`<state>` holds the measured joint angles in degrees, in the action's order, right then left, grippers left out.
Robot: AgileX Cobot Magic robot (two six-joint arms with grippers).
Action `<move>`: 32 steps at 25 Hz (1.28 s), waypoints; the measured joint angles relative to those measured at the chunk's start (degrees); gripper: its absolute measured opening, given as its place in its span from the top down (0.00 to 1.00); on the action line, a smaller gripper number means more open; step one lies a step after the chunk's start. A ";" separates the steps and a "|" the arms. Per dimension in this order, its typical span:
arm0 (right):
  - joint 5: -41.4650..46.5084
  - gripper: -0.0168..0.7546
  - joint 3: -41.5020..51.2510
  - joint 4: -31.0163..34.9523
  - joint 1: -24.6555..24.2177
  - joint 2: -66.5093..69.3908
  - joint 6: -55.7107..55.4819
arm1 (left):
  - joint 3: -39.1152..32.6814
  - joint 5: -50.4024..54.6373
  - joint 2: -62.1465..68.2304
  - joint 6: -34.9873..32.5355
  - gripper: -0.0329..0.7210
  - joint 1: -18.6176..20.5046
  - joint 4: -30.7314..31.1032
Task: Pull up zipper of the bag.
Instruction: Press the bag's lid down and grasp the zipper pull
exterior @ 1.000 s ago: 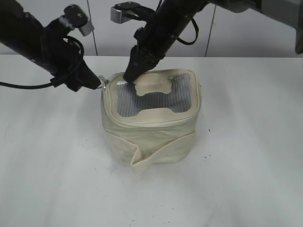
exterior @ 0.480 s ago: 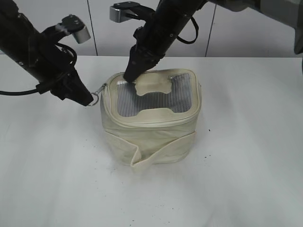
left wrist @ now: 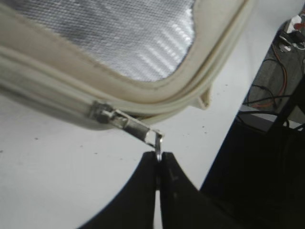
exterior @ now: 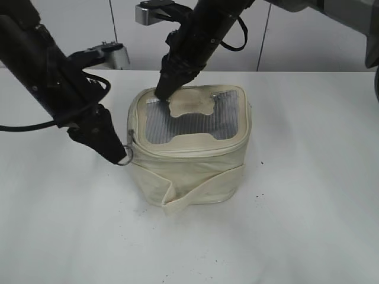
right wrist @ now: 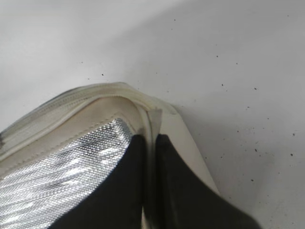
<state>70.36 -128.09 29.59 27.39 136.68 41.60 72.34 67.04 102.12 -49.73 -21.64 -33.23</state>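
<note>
The zipper [left wrist: 102, 112] pull has travelled from the bag's [exterior: 189, 165] back corner to its front-left corner, pinched by its ring in our left hand [left wrist: 158, 164]. Our right hand [exterior: 161, 92], fingers together, pinches the bag's edge at the lid's far corner. We judge the front rim remains.

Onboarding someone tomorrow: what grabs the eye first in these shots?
The cream bag sits mid-table with both black arms on it. The left gripper is pinched on the silver zipper pull at the bag's front-left corner; the right gripper pinches the bag's edge at the lid's back-left corner, beside the grey ribbed window.
</note>
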 joint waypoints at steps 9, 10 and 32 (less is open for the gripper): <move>0.06 0.96 -0.09 -0.18 0.00 0.00 -0.95 | 0.13 -1.55 0.00 16.08 0.96 -15.86 3.88; 0.12 0.96 -0.09 -0.18 0.00 0.00 -1.01 | 0.27 -3.20 0.00 18.04 0.96 -17.41 4.66; 0.17 0.96 -0.09 -0.40 -0.18 0.00 -1.12 | -0.11 -29.94 0.00 33.27 0.96 -28.36 -3.22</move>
<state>70.53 -128.18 29.19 27.21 136.68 40.49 72.24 37.09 102.12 -16.46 -50.00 -36.45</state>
